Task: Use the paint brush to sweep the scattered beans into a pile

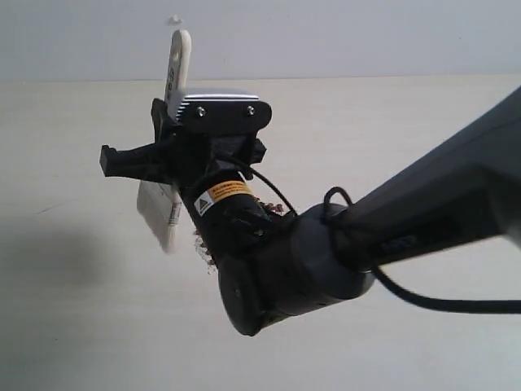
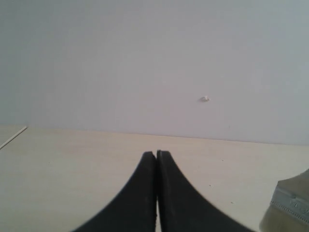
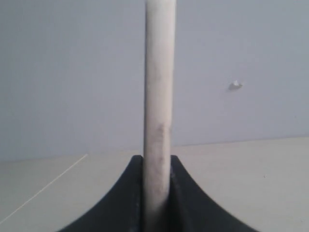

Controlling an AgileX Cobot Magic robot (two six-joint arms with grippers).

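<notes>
The paint brush stands upright left of centre in the exterior view, pale handle up and off-white bristles down at the table. My right gripper is shut on its handle, which rises between the two black fingers. A few reddish-brown beans peek out beside the bristles and above the wrist. The arm hides the rest, so I cannot tell how they lie. My left gripper is shut on nothing above bare table and is out of the exterior view.
The pale table runs back to a plain grey wall with a small white speck. My right arm crosses the exterior view from the right. A blurred thing with a silver band sits at the left wrist view's edge.
</notes>
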